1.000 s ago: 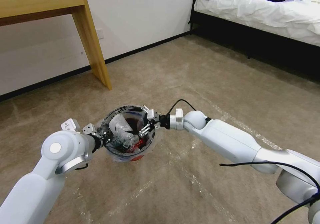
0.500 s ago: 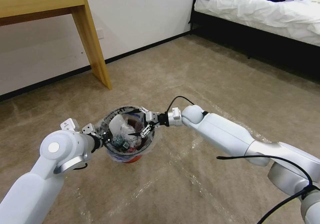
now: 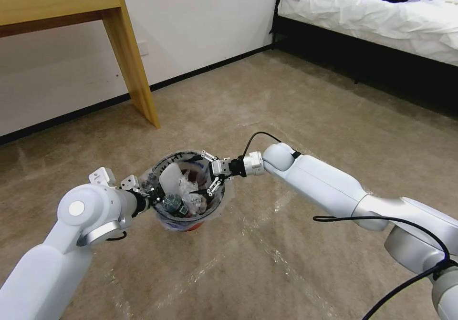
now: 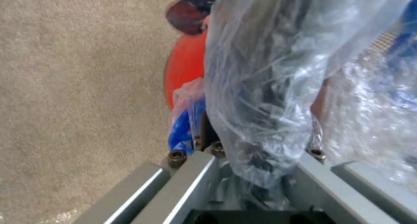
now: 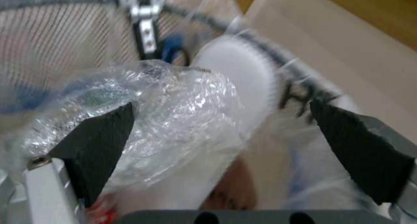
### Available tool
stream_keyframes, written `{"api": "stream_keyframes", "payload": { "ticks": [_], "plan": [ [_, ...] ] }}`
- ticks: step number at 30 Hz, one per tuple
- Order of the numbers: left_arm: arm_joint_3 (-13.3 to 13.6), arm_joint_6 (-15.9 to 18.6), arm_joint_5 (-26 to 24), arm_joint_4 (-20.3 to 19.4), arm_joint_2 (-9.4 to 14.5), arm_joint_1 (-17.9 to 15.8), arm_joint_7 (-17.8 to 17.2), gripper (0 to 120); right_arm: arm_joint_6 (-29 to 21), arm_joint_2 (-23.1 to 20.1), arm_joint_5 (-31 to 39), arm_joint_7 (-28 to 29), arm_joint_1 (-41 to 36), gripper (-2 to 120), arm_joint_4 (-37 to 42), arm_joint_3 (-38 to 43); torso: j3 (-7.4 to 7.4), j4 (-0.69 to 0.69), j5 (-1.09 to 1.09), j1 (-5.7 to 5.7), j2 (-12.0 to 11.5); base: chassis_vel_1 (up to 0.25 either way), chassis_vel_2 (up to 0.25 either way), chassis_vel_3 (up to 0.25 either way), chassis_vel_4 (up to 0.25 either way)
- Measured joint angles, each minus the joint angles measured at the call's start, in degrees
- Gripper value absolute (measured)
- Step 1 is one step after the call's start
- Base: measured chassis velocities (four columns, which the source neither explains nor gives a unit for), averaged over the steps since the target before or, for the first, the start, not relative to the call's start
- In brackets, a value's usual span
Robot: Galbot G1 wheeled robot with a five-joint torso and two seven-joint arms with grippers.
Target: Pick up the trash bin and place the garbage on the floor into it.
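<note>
The trash bin (image 3: 189, 225), red with a clear bag liner (image 4: 269, 87), hangs just above the floor (image 3: 296, 119). My left gripper (image 3: 149, 198) is shut on its near-left rim; in the left wrist view the left gripper (image 4: 260, 149) clamps the rim and bag beside the red wall (image 4: 184, 67). My right gripper (image 3: 199, 174) hovers open over the bin's mouth, holding nothing. Between the right gripper's (image 5: 226, 132) black pads (image 5: 100, 142) lies garbage inside the bin: crumpled clear plastic wrap and a white slipper (image 5: 243, 80).
A wooden table leg (image 3: 131, 57) stands at the back left by the white wall. A bed (image 3: 381, 19) with white sheets and a dark frame fills the back right. Open carpet with tape lines (image 3: 286, 258) lies all around the bin.
The right arm's wrist drew slightly up and back while its gripper stayed open over the bin. The bin and left gripper stayed in place.
</note>
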Motion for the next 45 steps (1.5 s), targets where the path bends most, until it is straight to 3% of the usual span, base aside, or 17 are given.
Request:
{"api": "stream_keyframes", "payload": {
  "ticks": [11,13,14,15,16,17,20,45],
  "plan": [
    [0.49,-0.1,0.0,0.93,-0.84,-0.15,0.06,0,-1.35,-2.34,2.72,0.66,-0.74,100,3.66,3.17,0.0,0.0,0.0,0.0,0.0,0.0,0.0,0.0,0.0],
    [-0.04,-0.34,1.43,2.08,-0.44,0.1,-1.25,0,-1.56,-3.3,3.22,0.95,-0.83,100,3.34,4.7,0.0,0.02,-0.01,0.0,0.0,0.0,0.0,0.0,0.0],
    [0.32,-0.31,1.71,2.07,-0.6,0.11,-1.47,0,-1.83,-3.24,4.31,0.93,-1.19,100,4.61,4.74,-0.01,-0.07,-0.01,0.0,0.01,0.0,0.0,0.0,0.0],
    [0.29,-0.34,1.62,2.13,-0.58,0.16,-1.36,0,-2.26,-3.68,5.16,1.13,-1.32,100,5.0,4.92,0.01,0.08,0.04,0.02,0.0,0.0,0.0,0.0,0.0],
    [0.29,-0.34,1.62,2.13,-0.58,0.16,-1.36,0,-2.26,-3.68,5.16,1.13,-1.32,100,5.0,4.92,0.01,0.08,0.04,0.02,0.0,0.0,0.0,0.0,0.0],
    [0.3,-0.37,1.6,2.2,-0.6,0.13,-1.04,0,-2.53,-4.05,5.67,1.13,-1.44,100,5.92,5.01,-0.02,-0.04,-0.03,0.0,0.01,0.0,0.0,0.0,0.0],
    [0.32,-0.45,1.52,2.23,-0.62,0.03,-1.24,0,-2.61,-4.45,5.57,1.07,-1.69,100,6.73,5.05,-0.01,-0.01,0.03,0.0,0.01,0.0,0.0,0.0,0.0],
    [1.0,-0.67,0.83,2.64,-0.82,-0.94,-1.3,0,-2.6,-3.55,7.48,1.49,-2.19,100,6.52,5.97,0.0,0.0,0.0,0.0,0.01,0.0,0.0,0.0,0.0]
  ]
}}
